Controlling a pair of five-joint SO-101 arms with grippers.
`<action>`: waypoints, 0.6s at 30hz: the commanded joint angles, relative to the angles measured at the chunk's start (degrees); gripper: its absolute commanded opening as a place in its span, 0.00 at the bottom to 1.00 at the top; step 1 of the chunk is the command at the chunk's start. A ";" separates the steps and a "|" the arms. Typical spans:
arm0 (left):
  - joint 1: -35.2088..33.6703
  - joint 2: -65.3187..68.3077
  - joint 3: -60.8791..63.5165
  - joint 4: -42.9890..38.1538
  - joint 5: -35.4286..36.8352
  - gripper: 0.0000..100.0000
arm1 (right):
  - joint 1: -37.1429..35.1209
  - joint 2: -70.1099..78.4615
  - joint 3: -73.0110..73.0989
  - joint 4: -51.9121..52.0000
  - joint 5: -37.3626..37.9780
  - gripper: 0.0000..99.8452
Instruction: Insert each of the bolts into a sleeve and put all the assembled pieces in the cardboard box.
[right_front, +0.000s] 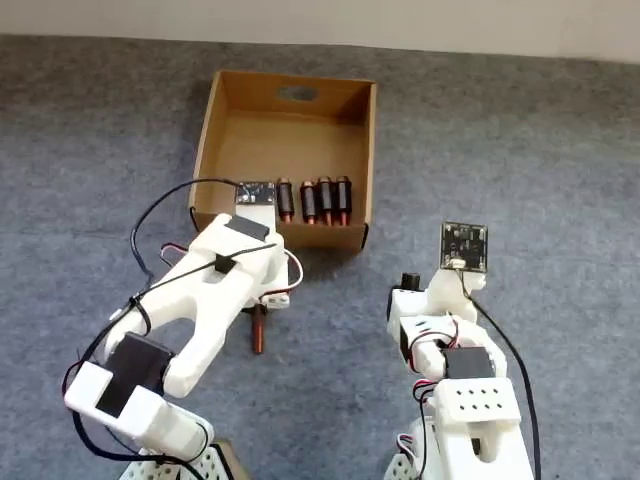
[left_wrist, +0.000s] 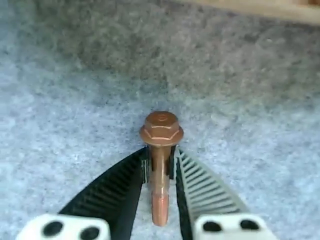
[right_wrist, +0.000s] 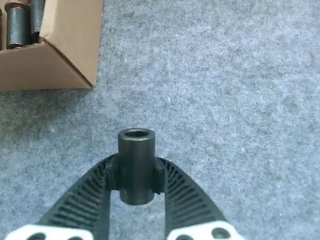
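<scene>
— Half hidden in the high view: can barely make out the bolt (right_front: 258, 332), tucked under the white shell of the left arm (right_front: 215, 290), with just a coppery stub poking out.

— Way easier from the left wrist. Lying between the black ribbed fingers (left_wrist: 125, 195) of the left gripper (left_wrist: 160, 162), still part open around the shank right behind the hex flange head. Smooth copper colour, long axis straight along the fingers, head out past the fingertips, plain end back toward the finger roots. Touching the fuzzy grey carpet (left_wrist: 75, 100) or just above it? Can't tell.

— Different deal with the right gripper (right_wrist: 136, 175): squeezing the sleeve (right_wrist: 136, 155) from both sides. Matte black tube, axis along the fingers, open bore sticking out beyond the tips.

— Well off to one side of those fingers, spotted a corner of the cardboard box (right_wrist: 65, 45), cropped at the edge. Plain brown board, open top. Counted four assembled pieces (right_front: 315, 200) from the high view, side by side against the near wall, long axes aimed at the far wall.
</scene>
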 joint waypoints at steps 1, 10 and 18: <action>-0.04 -1.63 0.04 -0.70 0.09 0.09 | 0.57 -0.84 -0.48 -1.10 -0.35 0.01; -2.42 -1.63 4.70 -13.27 -1.49 0.06 | 0.57 -0.84 -0.48 -1.10 -0.35 0.01; -2.59 -5.23 5.76 -14.15 -1.93 0.07 | 0.57 -0.84 -0.40 -1.10 -0.35 0.01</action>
